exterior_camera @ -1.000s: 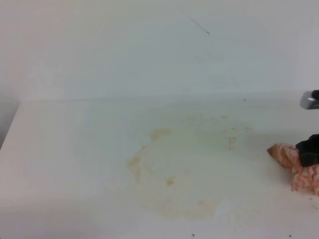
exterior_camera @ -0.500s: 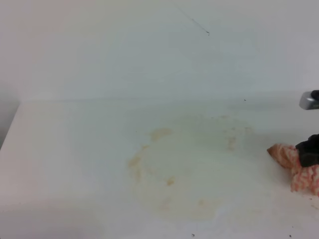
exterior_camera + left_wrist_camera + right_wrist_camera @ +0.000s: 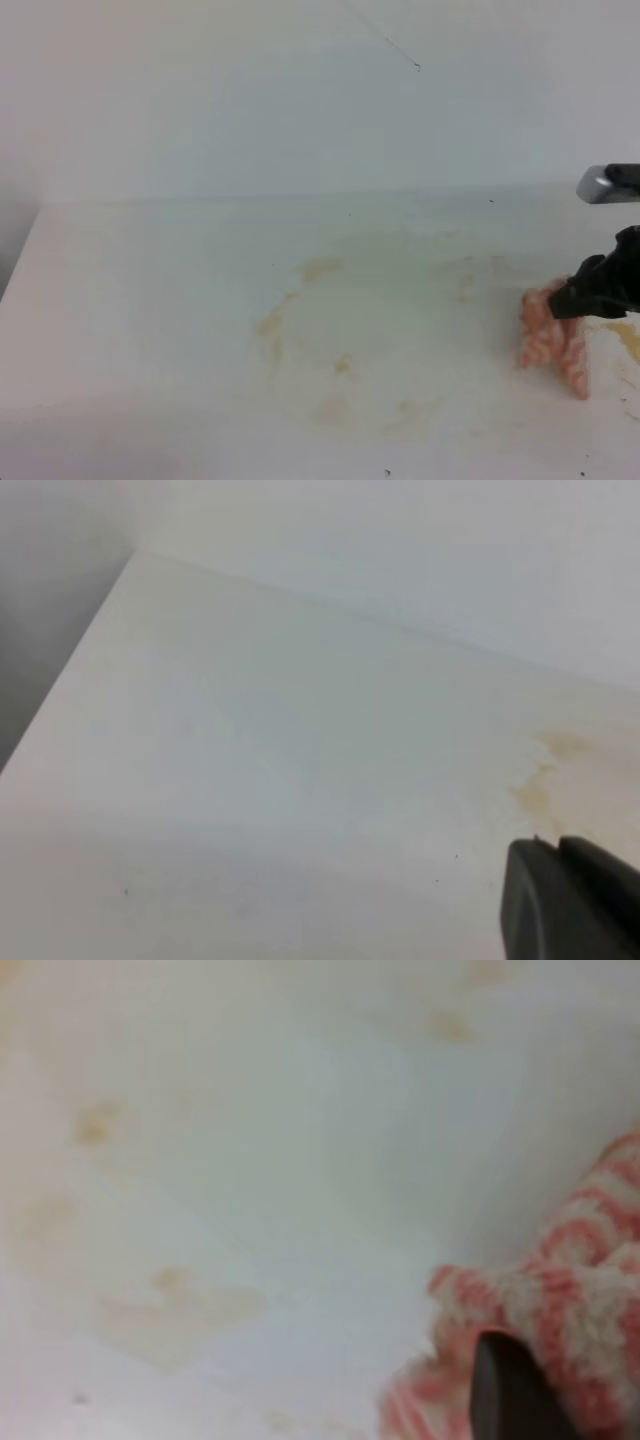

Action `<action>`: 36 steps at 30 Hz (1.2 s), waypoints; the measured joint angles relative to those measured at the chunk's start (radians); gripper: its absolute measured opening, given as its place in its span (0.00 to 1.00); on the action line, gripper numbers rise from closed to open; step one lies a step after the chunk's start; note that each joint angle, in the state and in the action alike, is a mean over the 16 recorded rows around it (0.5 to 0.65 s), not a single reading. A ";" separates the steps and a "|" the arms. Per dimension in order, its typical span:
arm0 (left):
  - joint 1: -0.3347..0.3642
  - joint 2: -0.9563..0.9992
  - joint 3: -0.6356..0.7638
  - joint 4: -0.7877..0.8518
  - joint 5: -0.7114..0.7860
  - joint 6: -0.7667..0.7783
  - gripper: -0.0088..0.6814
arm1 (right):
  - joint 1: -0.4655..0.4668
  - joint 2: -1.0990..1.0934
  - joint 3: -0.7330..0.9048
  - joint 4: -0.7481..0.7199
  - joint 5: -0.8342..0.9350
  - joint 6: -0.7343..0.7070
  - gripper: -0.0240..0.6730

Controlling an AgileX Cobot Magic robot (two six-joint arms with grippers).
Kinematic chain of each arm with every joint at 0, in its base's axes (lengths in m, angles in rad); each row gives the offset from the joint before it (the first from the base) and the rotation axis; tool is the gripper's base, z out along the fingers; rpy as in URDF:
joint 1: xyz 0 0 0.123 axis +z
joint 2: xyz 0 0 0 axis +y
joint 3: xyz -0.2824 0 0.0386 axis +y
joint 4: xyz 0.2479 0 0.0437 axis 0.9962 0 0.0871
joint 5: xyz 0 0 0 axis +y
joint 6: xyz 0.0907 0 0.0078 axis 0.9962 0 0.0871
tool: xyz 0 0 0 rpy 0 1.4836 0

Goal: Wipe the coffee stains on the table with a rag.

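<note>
Pink-white rag [image 3: 553, 338] pinched in right gripper [image 3: 590, 292], right of coffee stains [image 3: 335, 345]; loose grip risks slipping, smearing. Left gripper [image 3: 572, 900] jaws: cannot tell.

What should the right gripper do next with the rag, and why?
Probably drag the rag leftward across the table. The right gripper holds it bunched at the right edge of the coffee stains, and pale tan smears and blotches remain spread to its left, so most of the wiping seems not yet done.

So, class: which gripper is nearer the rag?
Right. The right gripper sits on the rag; the left gripper hangs over bare table, rag out of its view.
</note>
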 joint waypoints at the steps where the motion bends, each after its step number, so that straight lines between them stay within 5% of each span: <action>1: 0.000 0.000 0.000 0.000 0.000 0.000 0.01 | 0.000 0.000 0.000 0.025 0.004 -0.025 0.33; 11: 0.000 0.000 0.000 0.000 0.000 0.000 0.01 | 0.000 -0.003 -0.013 0.147 0.054 -0.154 0.55; 15: 0.000 0.000 0.000 0.000 0.000 0.000 0.01 | -0.001 -0.019 -0.045 0.135 0.098 -0.159 0.57; 22: 0.000 0.000 0.000 0.000 0.000 0.000 0.01 | -0.001 -0.107 -0.131 0.059 0.191 -0.120 0.36; 29: 0.000 0.000 0.000 0.000 0.000 0.000 0.01 | -0.001 -0.311 -0.174 -0.173 0.190 0.044 0.10; 36: 0.000 0.000 0.000 0.000 0.000 0.000 0.01 | -0.001 -0.575 -0.094 -0.407 0.082 0.233 0.04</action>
